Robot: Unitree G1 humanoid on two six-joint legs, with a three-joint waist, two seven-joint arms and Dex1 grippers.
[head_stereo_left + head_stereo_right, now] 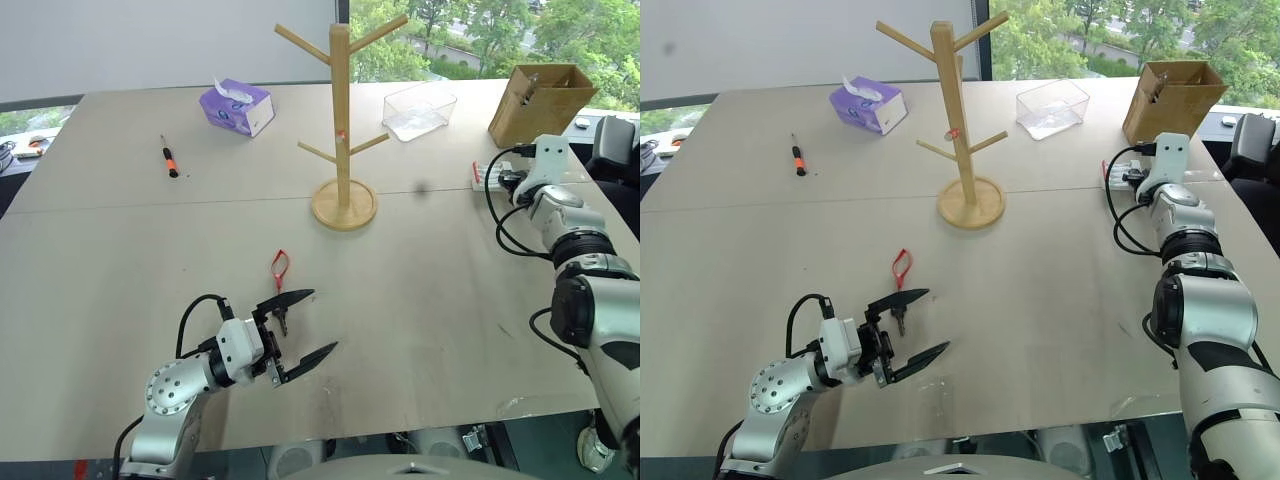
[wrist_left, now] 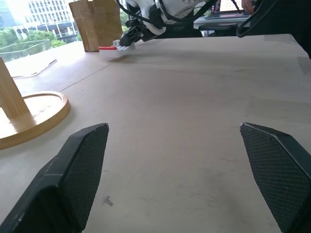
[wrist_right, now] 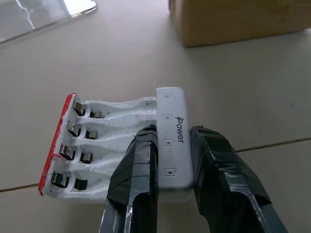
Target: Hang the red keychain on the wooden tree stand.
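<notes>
Nearest item: left claw (image 1: pixel 306 323), fingers spread wide, released, hovering low over the front of the counter (image 1: pixel 120 260) and grasping nothing.

Red keychain (image 1: pixel 280 268): lying flat on the counter just beyond the left claw's far finger, red loop pointing away, dark key toward the claw. Not on the stand.

Wooden tree stand (image 1: pixel 341 120): upright at mid-counter on its round base, peg branches bare, well apart from the keychain.

Right claw (image 3: pixel 172 170): far at the right side of the counter, fingers close together either side of the end bar of a white battery charger (image 3: pixel 116 145) marked "Power"; whether it clamps the bar, I cannot tell.

Other stock: orange-handled screwdriver (image 1: pixel 169 156) and purple tissue box (image 1: pixel 237 106) at far left; clear plastic container (image 1: pixel 419 110) and cardboard box (image 1: pixel 540 103) at far right.
</notes>
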